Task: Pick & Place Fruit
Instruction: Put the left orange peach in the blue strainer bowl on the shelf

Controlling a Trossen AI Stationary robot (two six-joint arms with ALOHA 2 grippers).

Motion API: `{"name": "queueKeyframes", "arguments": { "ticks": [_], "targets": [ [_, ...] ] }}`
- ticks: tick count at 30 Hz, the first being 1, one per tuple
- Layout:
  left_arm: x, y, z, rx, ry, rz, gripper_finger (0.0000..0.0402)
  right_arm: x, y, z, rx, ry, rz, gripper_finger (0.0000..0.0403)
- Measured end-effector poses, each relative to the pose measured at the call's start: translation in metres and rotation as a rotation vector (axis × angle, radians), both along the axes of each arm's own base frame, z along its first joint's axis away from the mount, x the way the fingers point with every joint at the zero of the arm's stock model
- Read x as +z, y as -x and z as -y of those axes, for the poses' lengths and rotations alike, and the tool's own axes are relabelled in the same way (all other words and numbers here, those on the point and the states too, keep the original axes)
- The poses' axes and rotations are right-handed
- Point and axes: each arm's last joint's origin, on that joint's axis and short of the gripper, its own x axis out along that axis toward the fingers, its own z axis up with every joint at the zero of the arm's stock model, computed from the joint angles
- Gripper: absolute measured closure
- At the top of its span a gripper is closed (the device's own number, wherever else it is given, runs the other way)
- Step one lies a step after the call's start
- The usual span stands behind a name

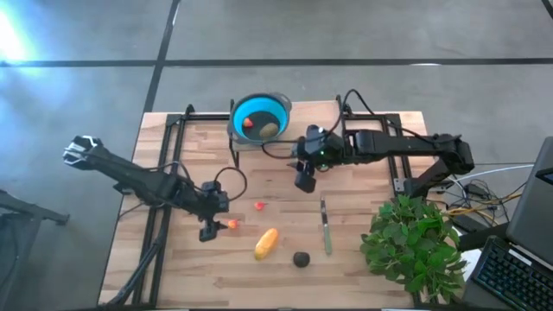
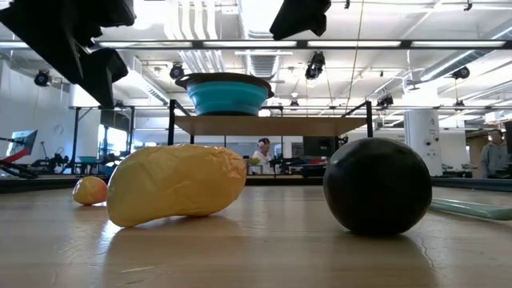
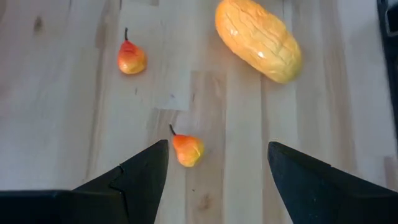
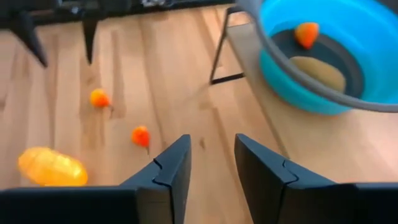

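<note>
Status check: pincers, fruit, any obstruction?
Left pincer open over small orange pear. Right pincer open, empty, near blue bowl. Nothing blocking.

A robotics lab or open workshop hall: in the low view, exposed ceiling ducts (image 2: pixel 264 24) run across the top, a person (image 2: pixel 261 154) sits at workstations mid-frame, and in the high view a keyboard (image 1: pixel 510 278) sits lower right beside the wooden tabletop (image 1: pixel 363 259).

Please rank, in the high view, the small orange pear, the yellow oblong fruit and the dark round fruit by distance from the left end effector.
1. Small orange pear, right beside the left end effector.
2. Yellow oblong fruit, farther toward the table's middle.
3. Dark round fruit, beyond it.
</note>
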Motion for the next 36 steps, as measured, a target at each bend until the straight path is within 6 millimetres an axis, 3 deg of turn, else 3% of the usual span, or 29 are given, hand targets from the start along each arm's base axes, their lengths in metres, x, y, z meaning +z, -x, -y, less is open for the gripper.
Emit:
{"name": "queueKeyframes", "arguments": {
  "ticks": [6,22,36],
  "targets": [
    [-0.009,-0.004,0.007,-0.058,-0.046,-0.035,0.0122,-0.002,0.000,-0.010,0.043,0.011,-0.012,0.0310],
    [-0.060,-0.033,0.019,0.038,-0.094,-0.230,0.0122,-0.002,0.000,-0.012,0.061,0.025,-0.015,0.0363],
    [-0.089,-0.047,0.023,0.177,-0.104,-0.275,0.0122,-0.002,0.000,-0.012,0.066,0.031,-0.017,0.0354]
  ]
}}
